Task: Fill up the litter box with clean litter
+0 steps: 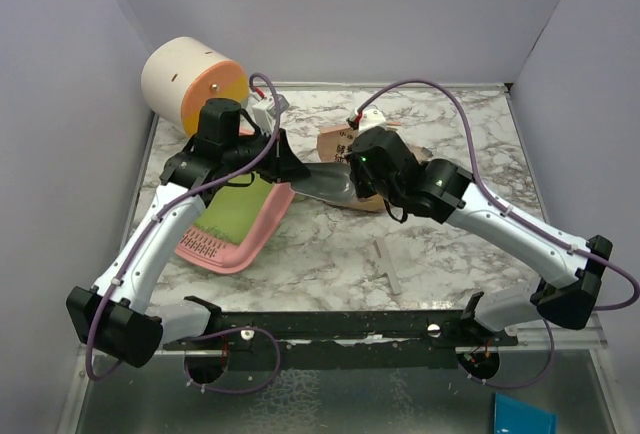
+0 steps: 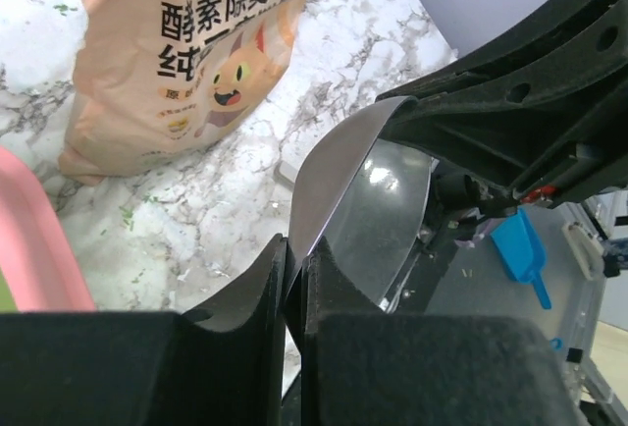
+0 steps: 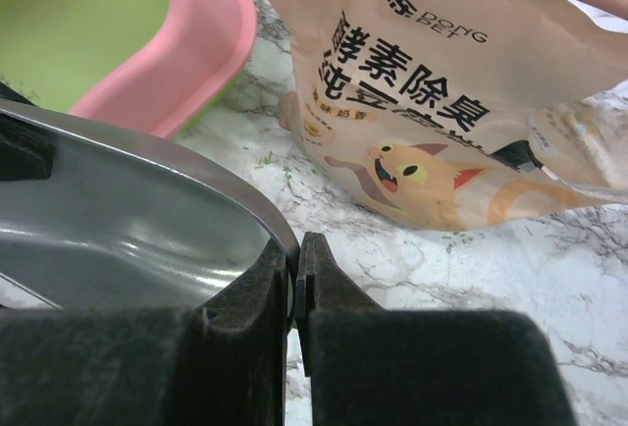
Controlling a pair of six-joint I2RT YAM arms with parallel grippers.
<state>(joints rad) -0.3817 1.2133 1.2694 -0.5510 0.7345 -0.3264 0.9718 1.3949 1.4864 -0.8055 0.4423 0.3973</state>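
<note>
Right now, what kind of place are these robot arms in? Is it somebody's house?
Probably not a house: it looks like a robot test booth. Plain walls box in a marble-look table holding a litter box, and both arms are bolted to a black rail.

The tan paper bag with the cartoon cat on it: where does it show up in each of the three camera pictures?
Top external: tan paper bag near the table's middle, mostly hidden, just behind the grey metal scoop.
Left wrist: upper left, on the marble.
Right wrist: upper right, print facing the camera.
Shared landmark: the pink litter box, left of the bag in all three views.
</note>
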